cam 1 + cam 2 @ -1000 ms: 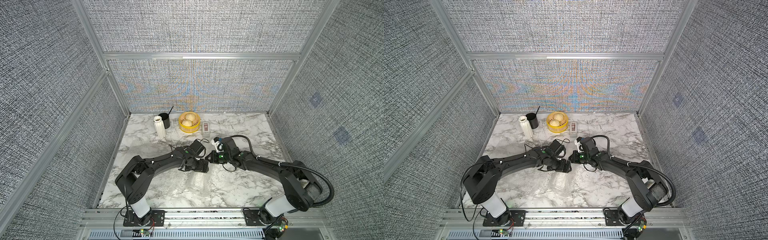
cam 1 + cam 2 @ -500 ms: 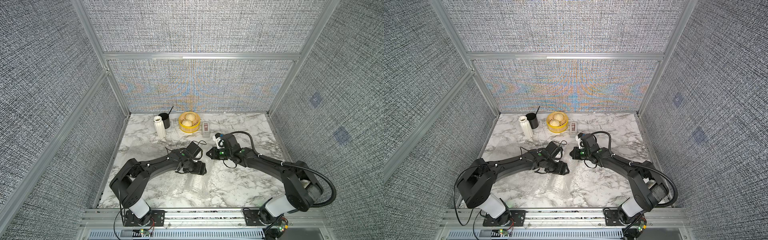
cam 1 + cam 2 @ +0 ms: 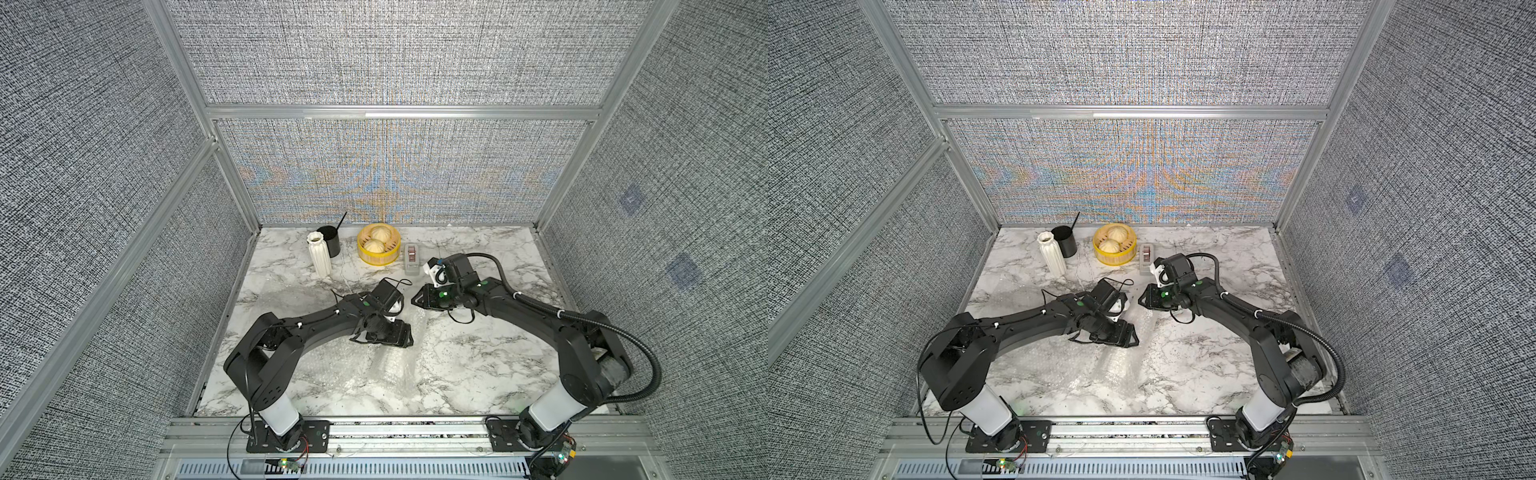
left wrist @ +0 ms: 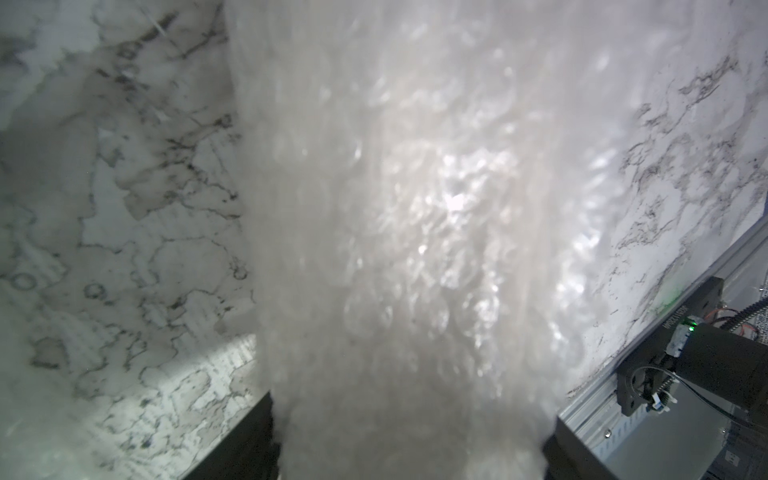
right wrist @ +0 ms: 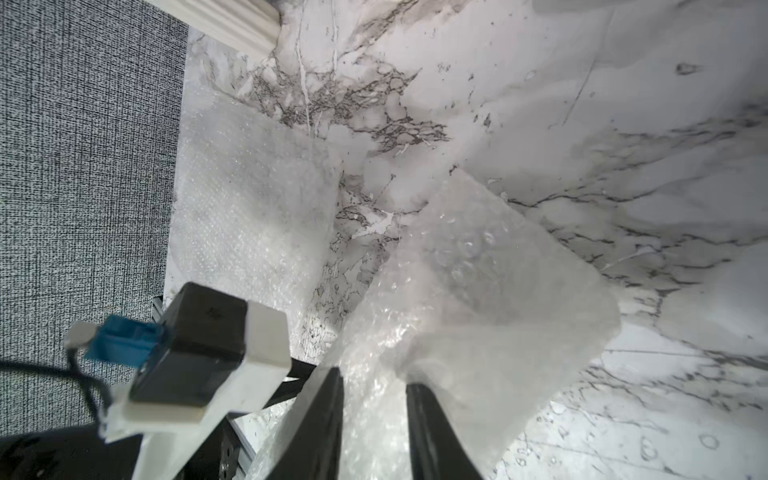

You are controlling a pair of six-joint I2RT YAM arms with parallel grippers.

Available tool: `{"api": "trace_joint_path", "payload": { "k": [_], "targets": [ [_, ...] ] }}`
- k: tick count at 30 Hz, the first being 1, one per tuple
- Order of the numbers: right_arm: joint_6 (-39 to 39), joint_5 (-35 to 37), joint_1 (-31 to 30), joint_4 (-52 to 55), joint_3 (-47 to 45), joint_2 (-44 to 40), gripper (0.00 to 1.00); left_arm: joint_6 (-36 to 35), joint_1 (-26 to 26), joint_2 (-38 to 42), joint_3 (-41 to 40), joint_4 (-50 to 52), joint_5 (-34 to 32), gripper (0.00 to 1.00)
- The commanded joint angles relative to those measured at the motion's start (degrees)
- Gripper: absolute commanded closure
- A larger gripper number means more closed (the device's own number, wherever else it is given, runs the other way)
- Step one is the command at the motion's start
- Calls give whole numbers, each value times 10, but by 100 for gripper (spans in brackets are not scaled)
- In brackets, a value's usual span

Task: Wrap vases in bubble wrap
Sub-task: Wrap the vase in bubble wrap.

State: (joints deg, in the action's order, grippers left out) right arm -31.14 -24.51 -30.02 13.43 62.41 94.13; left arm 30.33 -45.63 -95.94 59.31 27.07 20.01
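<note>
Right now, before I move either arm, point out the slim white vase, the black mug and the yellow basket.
slim white vase (image 3: 320, 255): in a top view, on its ribbed body.
black mug (image 3: 332, 245): in a top view, on its side wall.
yellow basket (image 3: 376, 258): in a top view, on its front wall.

Bright light, bubble wrap (image 4: 415, 208) blurred, glaring

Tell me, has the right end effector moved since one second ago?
Yes. In a top view the right end effector now sits nearer the grey box at the back than before.
</note>
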Motion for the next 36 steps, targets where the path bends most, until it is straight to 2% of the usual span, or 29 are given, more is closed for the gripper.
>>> {"api": "trace_joint_path", "payload": {
  "k": [1,9,11,13,16,22,25,31,36],
  "targets": [
    [4,2,1,-9,8,16,72,-20,0,-13,7,-8,15,34],
    [4,13,3,-40,25,67,77,-47,0,-22,11,-6,18,29],
    [8,21,3,-32,24,73,78,-47,1,-22,14,-8,22,22],
    [6,29,2,-36,14,69,78,-40,0,-13,16,-5,14,10],
    [-3,39,3,-35,4,65,79,-14,0,15,7,-19,-4,1],
    [-17,52,1,-38,-6,77,81,55,-7,50,-8,-25,-69,1],
    [-20,55,1,-39,-8,79,82,57,-24,44,-6,-3,-105,1],
    [-8,51,1,-41,-2,76,82,39,-25,50,-29,-22,-80,2],
    [6,47,1,-34,6,59,82,16,-25,54,-28,-24,-58,16]
  ]
}}
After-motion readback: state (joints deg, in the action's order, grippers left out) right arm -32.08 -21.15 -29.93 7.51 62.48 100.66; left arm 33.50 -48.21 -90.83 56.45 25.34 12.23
